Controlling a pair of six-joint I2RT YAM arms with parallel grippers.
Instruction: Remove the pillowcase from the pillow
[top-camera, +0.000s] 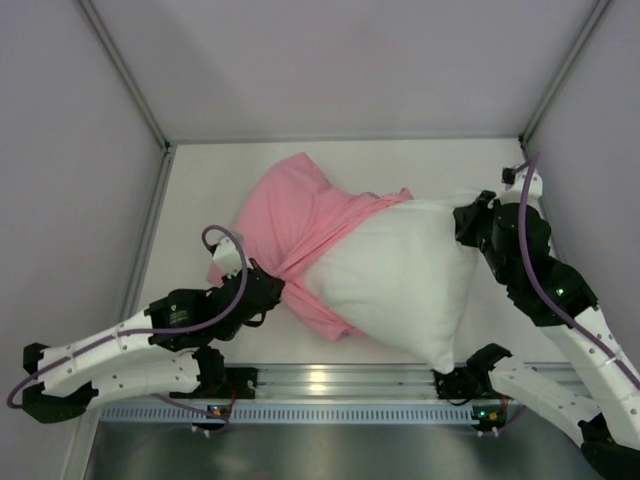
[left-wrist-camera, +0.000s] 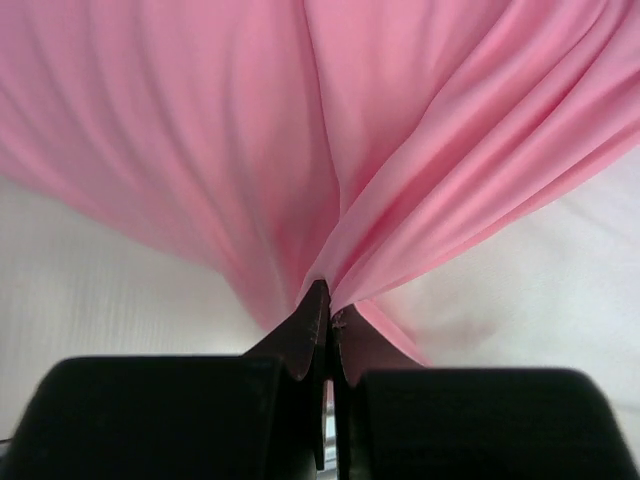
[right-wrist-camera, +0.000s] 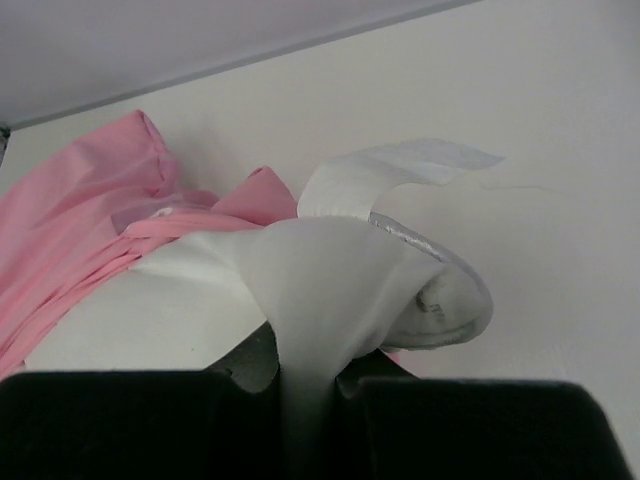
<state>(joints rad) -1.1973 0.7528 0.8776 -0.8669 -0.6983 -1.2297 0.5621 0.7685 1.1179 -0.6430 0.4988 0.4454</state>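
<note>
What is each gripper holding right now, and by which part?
Left gripper pinches a bunched fold of the pillowcase; right gripper clamps the pillow by its corner beside the tag.

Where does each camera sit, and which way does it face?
Top: above and behind the robot, looking down on the table; left arm, right arm, pillow, pillowcase show.
Left wrist: looks along the left hand, shut on the pillowcase.
Right wrist: looks along the right hand, shut on a pillow corner, toward a wall.
Shared: all three show the pillowcase.

White table (top-camera: 200, 180) under pillow (top-camera: 400, 280), pillowcase (top-camera: 290, 215)
</note>
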